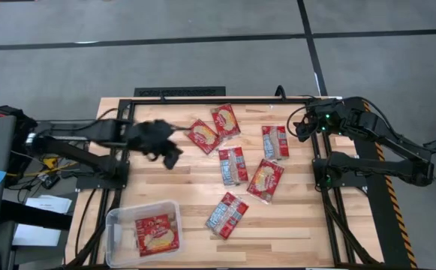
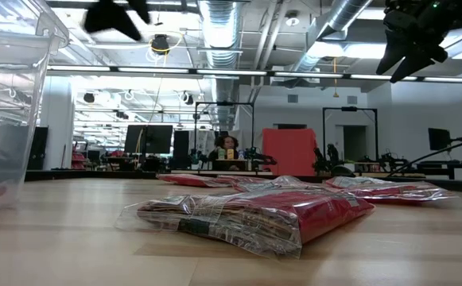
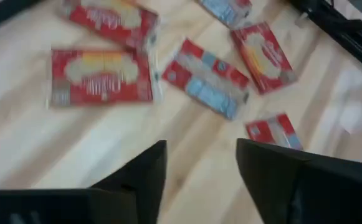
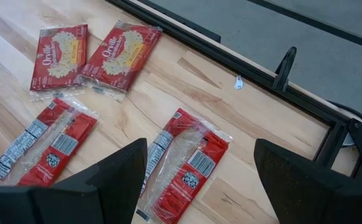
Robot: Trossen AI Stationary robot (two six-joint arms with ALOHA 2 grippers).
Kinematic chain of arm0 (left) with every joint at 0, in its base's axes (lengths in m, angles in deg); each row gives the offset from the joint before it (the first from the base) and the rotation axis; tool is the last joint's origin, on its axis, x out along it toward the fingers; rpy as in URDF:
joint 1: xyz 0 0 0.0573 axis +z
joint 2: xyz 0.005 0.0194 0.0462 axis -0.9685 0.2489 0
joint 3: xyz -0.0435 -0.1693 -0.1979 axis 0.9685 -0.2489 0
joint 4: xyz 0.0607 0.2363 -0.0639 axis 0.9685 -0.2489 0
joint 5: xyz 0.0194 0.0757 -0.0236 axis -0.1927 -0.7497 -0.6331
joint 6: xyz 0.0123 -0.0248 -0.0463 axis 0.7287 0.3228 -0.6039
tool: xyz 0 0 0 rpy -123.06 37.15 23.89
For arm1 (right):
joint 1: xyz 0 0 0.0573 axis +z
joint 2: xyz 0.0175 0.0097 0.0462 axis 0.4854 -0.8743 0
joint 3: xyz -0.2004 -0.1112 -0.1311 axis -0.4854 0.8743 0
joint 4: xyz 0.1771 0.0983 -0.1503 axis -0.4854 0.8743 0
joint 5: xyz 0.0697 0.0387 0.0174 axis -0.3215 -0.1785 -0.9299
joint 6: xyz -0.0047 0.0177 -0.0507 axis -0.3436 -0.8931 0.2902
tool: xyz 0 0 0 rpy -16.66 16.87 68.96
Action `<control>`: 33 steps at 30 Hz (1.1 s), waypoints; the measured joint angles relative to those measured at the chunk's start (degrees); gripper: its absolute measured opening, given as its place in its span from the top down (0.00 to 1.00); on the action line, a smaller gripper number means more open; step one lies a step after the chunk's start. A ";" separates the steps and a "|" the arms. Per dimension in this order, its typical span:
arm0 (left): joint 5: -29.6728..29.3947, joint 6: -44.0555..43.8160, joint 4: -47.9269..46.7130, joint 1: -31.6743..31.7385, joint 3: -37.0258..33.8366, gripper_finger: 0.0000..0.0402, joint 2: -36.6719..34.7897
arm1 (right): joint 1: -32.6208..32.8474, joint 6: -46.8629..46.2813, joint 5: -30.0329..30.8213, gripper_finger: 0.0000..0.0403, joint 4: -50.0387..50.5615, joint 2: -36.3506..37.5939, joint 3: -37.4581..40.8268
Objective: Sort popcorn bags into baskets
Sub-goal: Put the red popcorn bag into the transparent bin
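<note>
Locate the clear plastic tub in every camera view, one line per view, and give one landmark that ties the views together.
High view: clear tub at the table's near-left corner, one popcorn bag inside.
Low view: its transparent wall fills the left edge.
Left wrist view: not in it.
Right wrist view: not in it.
Shared landmark: the side-by-side pair of bags, picture side up.

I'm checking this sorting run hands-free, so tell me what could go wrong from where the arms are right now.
1. Two popcorn bags at the table's far side touch or overlap; the open left gripper nearby could catch both, or drag one.
2. The basket sits at the table's near-left corner by the edge; a hard drop might nudge it off.
3. The open right gripper hovers close to a bag; both arms reaching in might cross.
</note>
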 joint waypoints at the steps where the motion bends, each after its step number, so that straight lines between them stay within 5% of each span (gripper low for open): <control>1: 0.67 1.81 1.02 1.77 0.00 0.50 1.63 | 0.00 -0.07 -0.04 0.21 0.02 0.00 -0.01; 9: 1.27 5.39 4.57 11.52 -0.04 0.27 19.02 | 0.00 -0.63 -0.11 0.21 0.02 0.01 -0.02; 17: 5.43 8.12 14.88 16.11 -0.07 0.24 34.27 | 0.00 -1.69 -0.07 0.21 0.04 0.02 0.00; 27: -1.79 3.69 15.07 19.46 -0.07 0.24 37.80 | 0.00 -1.66 0.10 0.21 -0.06 0.00 -0.02; 33: -1.10 -0.99 18.06 21.64 -0.04 0.24 38.98 | 0.00 -1.64 0.48 0.21 -0.11 0.00 0.00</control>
